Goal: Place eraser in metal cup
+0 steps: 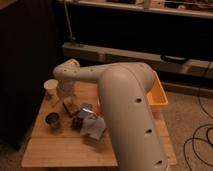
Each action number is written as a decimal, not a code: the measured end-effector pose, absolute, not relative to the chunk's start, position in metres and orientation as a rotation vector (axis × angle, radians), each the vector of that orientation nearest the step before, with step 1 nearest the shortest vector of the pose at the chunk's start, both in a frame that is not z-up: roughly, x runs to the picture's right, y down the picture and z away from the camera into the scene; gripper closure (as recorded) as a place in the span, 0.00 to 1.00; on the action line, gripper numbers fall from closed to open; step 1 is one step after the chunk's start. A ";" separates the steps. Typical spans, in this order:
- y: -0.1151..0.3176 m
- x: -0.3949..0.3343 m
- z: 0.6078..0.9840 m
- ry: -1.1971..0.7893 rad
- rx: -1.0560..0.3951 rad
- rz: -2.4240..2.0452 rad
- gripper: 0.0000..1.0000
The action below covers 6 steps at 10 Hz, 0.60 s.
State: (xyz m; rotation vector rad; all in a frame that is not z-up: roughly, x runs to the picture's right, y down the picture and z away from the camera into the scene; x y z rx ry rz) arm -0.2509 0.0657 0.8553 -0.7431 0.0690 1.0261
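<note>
The metal cup [52, 120] stands upright on the front left of the wooden table [60, 147], dull grey with a dark inside. A small brownish flat block, the eraser [69, 107], lies just behind and to the right of the cup. My gripper [64, 98] hangs from the white wrist at the table's left side, directly over the eraser's far end and behind the cup. My large white arm [127, 110] hides the right half of the table.
A white paper-like cup [50, 86] stands at the back left, next to my wrist. A dark brown lumpy cluster [76, 123] and a grey-blue folded piece [93, 126] lie right of the metal cup. An orange tray [158, 98] sits at the right edge.
</note>
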 end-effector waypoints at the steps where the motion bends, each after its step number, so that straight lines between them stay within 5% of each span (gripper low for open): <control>1: 0.070 -0.252 0.860 0.084 -0.740 1.020 0.20; 6: 0.086 -0.250 0.880 0.118 -0.748 1.015 0.20</control>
